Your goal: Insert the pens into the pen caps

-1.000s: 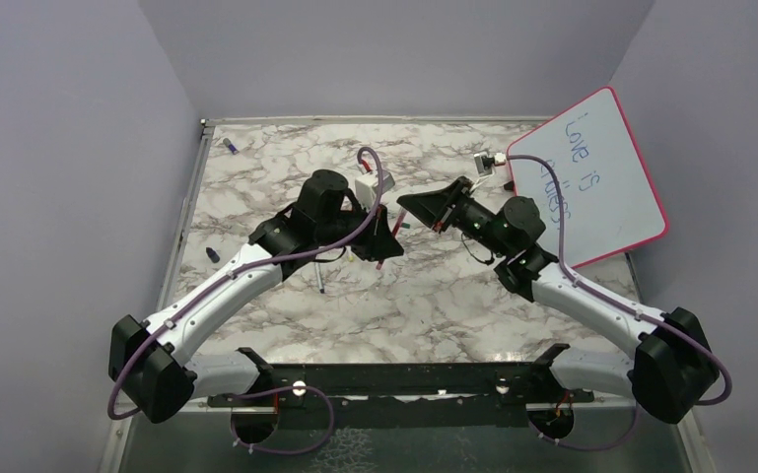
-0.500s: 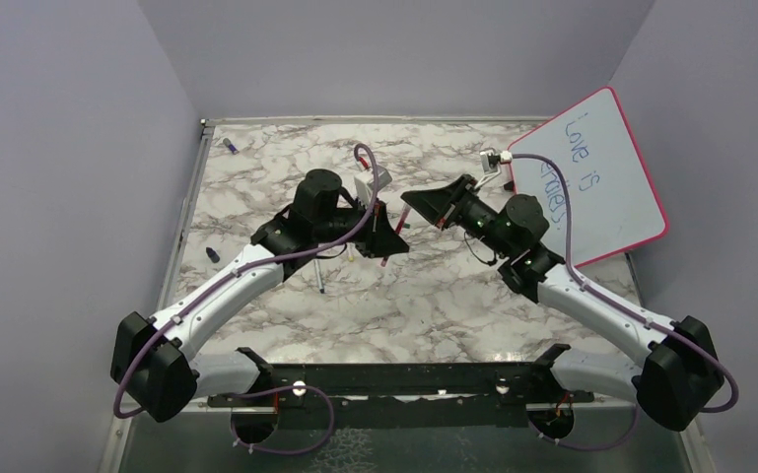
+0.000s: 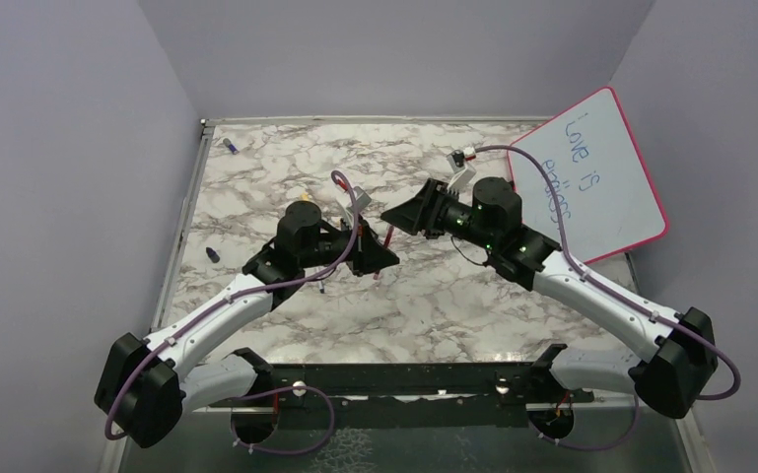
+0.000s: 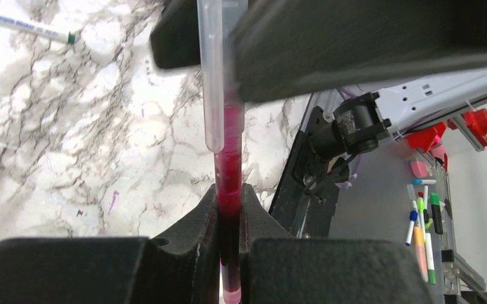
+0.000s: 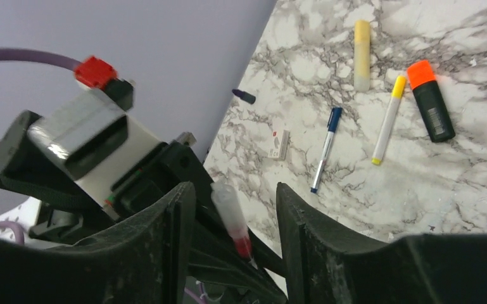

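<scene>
Left gripper clenches red pen; right gripper gapes around its cap, above table centre.

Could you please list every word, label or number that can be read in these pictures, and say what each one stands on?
"Love is": handwritten in blue, top line on the whiteboard.
The second handwritten line on the whiteboard is partly hidden and cannot be read.
The blue print along the white pen with a green end is too blurred to read.
The red mark on the small white tag is too small to read.
</scene>
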Action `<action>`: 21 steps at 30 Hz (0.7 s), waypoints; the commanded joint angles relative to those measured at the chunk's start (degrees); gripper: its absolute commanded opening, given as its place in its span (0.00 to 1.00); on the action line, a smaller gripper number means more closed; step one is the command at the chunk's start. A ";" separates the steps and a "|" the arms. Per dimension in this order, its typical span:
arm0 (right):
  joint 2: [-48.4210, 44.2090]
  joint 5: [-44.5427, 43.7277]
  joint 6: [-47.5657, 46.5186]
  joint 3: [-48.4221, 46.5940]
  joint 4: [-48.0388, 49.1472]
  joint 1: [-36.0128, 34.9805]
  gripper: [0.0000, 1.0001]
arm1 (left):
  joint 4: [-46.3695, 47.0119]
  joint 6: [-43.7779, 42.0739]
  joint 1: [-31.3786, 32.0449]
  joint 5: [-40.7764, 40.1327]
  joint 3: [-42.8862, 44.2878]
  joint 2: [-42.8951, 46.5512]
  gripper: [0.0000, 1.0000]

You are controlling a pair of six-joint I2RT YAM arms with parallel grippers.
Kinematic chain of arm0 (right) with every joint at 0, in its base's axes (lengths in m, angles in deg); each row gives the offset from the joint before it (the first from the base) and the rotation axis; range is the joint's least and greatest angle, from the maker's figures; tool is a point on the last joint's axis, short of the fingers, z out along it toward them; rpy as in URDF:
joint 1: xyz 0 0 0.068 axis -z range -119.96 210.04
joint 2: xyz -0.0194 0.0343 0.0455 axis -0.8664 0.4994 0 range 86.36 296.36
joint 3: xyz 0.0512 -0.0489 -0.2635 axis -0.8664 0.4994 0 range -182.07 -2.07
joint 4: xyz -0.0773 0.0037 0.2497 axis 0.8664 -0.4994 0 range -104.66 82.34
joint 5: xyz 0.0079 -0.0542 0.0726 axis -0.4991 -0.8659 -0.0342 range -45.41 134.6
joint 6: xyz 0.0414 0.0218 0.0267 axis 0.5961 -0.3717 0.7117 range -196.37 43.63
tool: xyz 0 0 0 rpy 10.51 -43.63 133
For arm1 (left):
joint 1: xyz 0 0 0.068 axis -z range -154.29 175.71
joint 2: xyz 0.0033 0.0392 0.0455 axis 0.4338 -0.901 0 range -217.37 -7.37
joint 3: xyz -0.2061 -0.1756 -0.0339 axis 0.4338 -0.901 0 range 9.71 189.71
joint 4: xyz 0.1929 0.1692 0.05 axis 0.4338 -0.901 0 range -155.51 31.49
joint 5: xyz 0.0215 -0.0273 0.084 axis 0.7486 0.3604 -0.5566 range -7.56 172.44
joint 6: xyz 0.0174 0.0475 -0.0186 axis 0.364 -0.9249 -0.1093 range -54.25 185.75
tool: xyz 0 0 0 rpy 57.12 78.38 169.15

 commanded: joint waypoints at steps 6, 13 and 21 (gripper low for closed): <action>-3.27 -11.50 -3.95 -3.68 -8.03 0.10 0.67 | -5.61 6.07 0.02 -12.06 -4.40 -1.78 0.00; -5.81 -17.38 -4.22 -0.13 -10.49 0.10 0.67 | -12.71 11.57 0.25 -25.64 -4.39 -9.66 0.01; -5.90 -19.37 -4.17 2.48 -12.30 0.10 0.67 | -15.05 14.05 2.73 -33.57 -1.98 -19.38 0.05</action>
